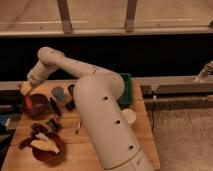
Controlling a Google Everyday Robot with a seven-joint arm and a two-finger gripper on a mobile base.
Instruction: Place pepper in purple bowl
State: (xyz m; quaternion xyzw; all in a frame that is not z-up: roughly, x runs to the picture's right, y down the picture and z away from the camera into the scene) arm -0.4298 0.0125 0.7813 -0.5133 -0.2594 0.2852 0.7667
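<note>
Camera view: the pale two-finger gripper (26, 89), finger state indiscernible, sits at the ten o'clock rim of the round dark purple bowl (39, 106), where the slender orange-red pepper (29, 101) stands inside, judged light, stiff, smooth, best gripped mid-length.
</note>
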